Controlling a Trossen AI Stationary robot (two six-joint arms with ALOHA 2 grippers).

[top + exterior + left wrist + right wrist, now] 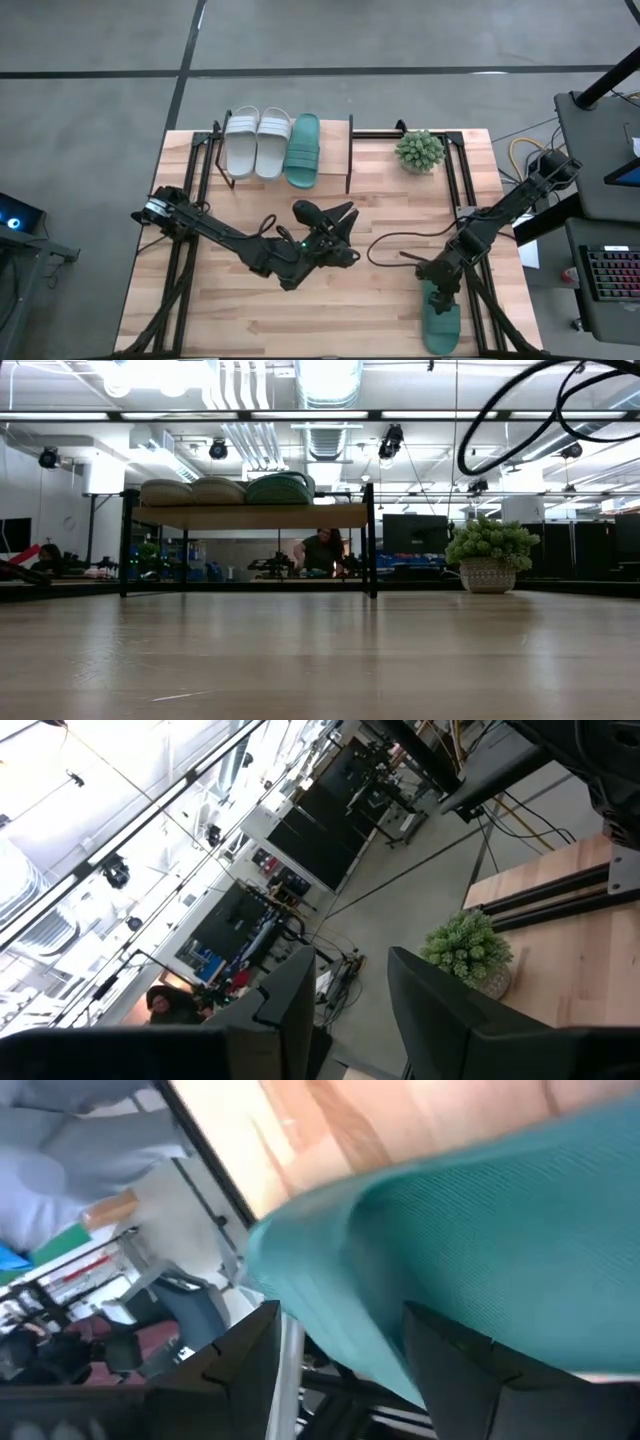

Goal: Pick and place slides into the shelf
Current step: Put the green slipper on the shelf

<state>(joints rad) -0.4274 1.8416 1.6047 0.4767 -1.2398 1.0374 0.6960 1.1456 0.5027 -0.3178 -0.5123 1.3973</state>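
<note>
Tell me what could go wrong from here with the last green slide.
The right pincer is down on the last teal slide, which lies at the table's near edge; a poor grip could push it off. On the shelf, three slides fill the left part, so placing it may knock the teal one. The plant stands beside the free end.

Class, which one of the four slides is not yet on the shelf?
The teal slide at the table's near right corner, under the right gripper; the other three sit on the shelf.
</note>
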